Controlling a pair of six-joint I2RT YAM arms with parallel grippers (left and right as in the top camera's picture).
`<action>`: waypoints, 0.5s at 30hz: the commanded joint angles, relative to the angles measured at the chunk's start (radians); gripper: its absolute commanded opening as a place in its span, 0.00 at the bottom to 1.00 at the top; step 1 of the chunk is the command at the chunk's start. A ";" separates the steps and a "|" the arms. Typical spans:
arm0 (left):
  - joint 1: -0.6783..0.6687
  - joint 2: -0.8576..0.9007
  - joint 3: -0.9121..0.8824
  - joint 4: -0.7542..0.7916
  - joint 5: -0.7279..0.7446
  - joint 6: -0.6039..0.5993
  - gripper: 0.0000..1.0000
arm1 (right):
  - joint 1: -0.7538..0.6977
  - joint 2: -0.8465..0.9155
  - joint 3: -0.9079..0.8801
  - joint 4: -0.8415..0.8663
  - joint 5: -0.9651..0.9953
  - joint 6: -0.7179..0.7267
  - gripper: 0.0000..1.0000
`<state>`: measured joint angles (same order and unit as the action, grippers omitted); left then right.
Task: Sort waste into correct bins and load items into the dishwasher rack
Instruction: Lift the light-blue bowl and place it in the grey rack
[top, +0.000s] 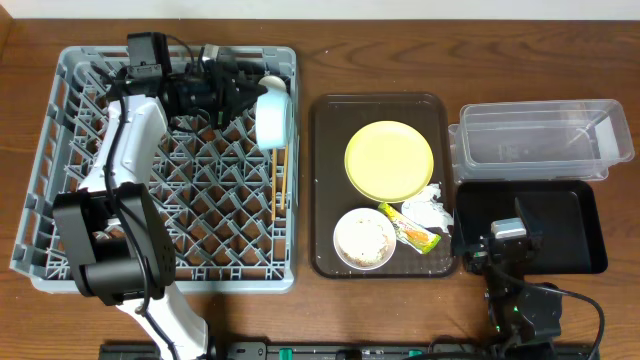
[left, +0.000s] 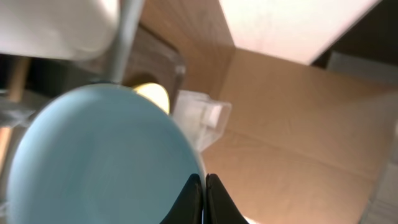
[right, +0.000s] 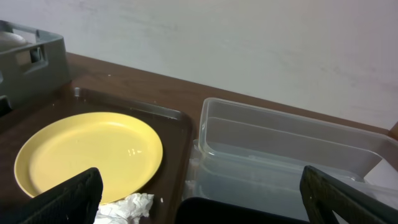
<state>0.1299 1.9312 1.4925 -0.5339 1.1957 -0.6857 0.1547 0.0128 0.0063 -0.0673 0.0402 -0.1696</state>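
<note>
Two blind spots: the blurred left wrist view is mostly light blue bowl (left: 99, 162), and the right fingers (right: 68, 199) are cropped, spread wide over the black tray (top: 570, 230). The left fingers (left: 194, 198) are pressed together, apparently pinching that bowl's rim over the dishwasher rack (top: 60, 150) corner; the brown tray (top: 325, 180) holds yellow plate (top: 389, 160), white bowl (top: 338, 240) with rice scraps (top: 364, 238), wrapper (top: 410, 230), napkin (top: 430, 205).

The left arm (top: 133, 138), upper left, is white with black joints and cables. The right gripper (right: 199, 180) has black, maybe rubbery fingers (right: 68, 196).
</note>
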 joint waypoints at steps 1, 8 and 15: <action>0.000 0.026 -0.006 -0.028 -0.115 0.056 0.06 | 0.000 -0.002 -0.001 -0.004 0.000 -0.003 0.99; 0.011 0.026 -0.008 -0.035 -0.116 0.061 0.06 | 0.000 -0.002 -0.001 -0.004 0.000 -0.003 0.99; 0.039 0.026 -0.008 -0.080 -0.206 0.087 0.32 | 0.000 -0.002 -0.001 -0.004 0.000 -0.004 0.99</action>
<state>0.1566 1.9347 1.4925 -0.5945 1.0832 -0.6338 0.1547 0.0128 0.0063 -0.0673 0.0402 -0.1696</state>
